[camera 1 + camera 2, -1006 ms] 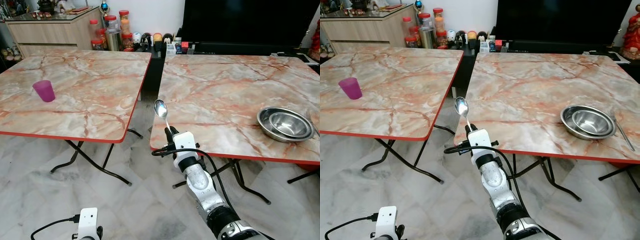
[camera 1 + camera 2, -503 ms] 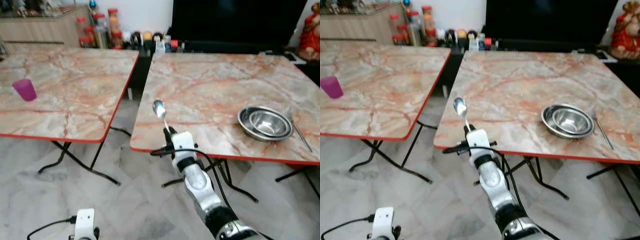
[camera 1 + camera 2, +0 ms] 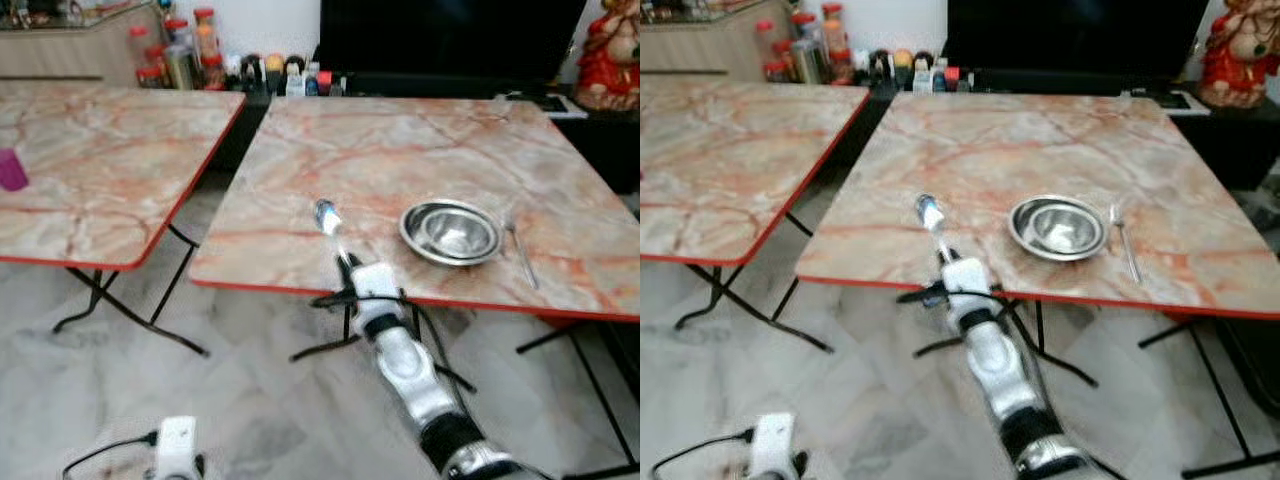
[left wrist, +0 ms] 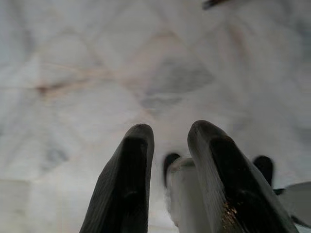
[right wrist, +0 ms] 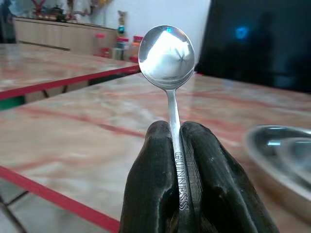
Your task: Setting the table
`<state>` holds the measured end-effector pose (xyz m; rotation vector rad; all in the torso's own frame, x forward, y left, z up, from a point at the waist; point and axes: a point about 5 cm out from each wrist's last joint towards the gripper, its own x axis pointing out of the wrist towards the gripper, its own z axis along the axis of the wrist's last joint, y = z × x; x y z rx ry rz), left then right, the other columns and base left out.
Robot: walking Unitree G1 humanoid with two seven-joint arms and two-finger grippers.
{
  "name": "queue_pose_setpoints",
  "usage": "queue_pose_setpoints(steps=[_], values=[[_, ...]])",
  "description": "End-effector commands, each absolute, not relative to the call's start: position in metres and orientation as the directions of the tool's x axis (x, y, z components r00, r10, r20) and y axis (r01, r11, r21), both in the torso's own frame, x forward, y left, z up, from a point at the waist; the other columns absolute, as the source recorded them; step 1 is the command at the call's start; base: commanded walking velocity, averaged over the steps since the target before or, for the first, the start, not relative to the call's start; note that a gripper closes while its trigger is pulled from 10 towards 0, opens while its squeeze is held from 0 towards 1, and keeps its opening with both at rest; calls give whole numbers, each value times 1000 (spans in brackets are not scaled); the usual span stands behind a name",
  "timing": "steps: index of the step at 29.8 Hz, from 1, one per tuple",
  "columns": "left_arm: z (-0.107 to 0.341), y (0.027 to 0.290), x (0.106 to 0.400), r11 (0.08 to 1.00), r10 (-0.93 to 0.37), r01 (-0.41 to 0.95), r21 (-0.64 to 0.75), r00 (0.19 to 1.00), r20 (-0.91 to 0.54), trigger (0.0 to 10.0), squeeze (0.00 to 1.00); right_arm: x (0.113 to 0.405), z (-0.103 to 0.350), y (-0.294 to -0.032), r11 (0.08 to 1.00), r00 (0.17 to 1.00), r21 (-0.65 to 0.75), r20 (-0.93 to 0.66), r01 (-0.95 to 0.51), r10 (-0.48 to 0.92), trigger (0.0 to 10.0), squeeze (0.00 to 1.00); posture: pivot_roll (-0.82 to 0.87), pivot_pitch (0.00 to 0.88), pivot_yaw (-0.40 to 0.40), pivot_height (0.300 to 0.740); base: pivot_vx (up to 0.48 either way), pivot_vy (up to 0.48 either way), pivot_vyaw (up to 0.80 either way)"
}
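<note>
The right gripper (image 5: 177, 141) pinches a spoon (image 5: 167, 53) by its handle, pointing forward, over the near edge of the marble table (image 3: 400, 160), left of the steel bowl (image 3: 449, 231); a fork (image 3: 520, 252), probably, lies right of that bowl.

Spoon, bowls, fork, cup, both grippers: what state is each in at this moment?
Spoon: pointing forward, bowl end foremost, handle pinched by the right gripper.
Steel bowls: nested, upright, on the right table.
Fork: flat on the table, right of the bowls.
Purple cup: upright on the left table.
Left gripper: fingers apart, holding nothing, over floor.
</note>
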<state>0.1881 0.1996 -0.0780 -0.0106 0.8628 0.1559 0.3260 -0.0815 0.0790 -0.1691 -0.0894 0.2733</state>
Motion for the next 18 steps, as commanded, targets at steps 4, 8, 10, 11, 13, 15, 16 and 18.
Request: queue_pose_setpoints(steps=[4,8,10,11,13,15,16,18], values=[[-77,208,187,986,153,-149,74,633,-759,10000,0,327,85,-71,945,951,-166,85,-280,297,10000,0,-11,0,7,719,0,-355,0],[-77,208,187,986,152,-147,75,632,-760,10000,0,326,84,-72,946,952,-166,84,-278,294,10000,0,-15,0,11,719,0,-352,0],[-77,208,187,986,152,-147,74,632,-760,10000,0,326,84,-72,946,952,-166,84,-277,293,10000,0,-15,0,11,719,0,-356,0],[-77,208,187,986,151,-147,74,632,-760,10000,0,326,84,-72,947,953,-166,84,-276,292,10000,0,-15,0,10,719,0,-352,0],[-77,208,187,986,151,-146,74,632,-760,10000,0,326,83,-73,947,954,-166,83,-273,290,10000,0,-15,0,10,719,0,-354,0],[-77,207,187,986,151,-146,74,633,-759,10000,0,326,83,-73,947,954,-166,82,-273,289,10000,0,-15,0,8,719,0,-352,0],[-77,207,187,986,151,-146,74,633,-759,10000,0,326,83,-73,947,954,-166,82,-273,289,10000,0,-15,0,8,719,0,-352,0],[-77,207,187,986,151,-146,74,633,-759,10000,0,326,83,-73,947,954,-167,81,-274,290,10000,0,-15,0,8,719,0,-352,0]])
